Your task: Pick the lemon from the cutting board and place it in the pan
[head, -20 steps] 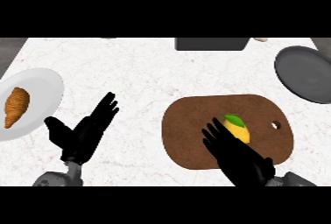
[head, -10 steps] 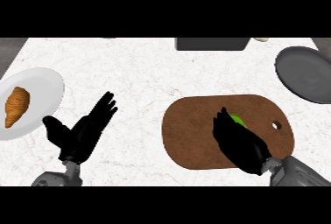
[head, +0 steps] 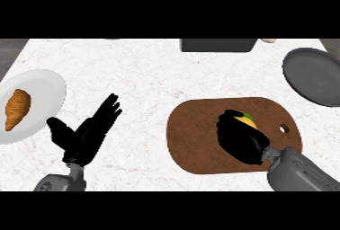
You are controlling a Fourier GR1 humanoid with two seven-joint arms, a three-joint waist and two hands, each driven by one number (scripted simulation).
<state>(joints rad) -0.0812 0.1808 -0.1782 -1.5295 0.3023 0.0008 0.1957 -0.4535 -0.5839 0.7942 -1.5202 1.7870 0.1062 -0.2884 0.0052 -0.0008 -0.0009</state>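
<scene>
Yellow lemon (head: pixel 249 120) sits on the cutting board (head: pixel 196 139), right of centre, right hand (head: pixel 240 139) curled round it; lift clear before swinging toward the upper-right pan (head: pixel 317 76). Left hand (head: pixel 86 132) rests open, lower left.

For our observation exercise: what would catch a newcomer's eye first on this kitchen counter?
The black right hand curled over the yellow lemon on the brown cutting board, right of centre. Next, the croissant on a white plate at the left edge, and the dark pan at upper right.
</scene>
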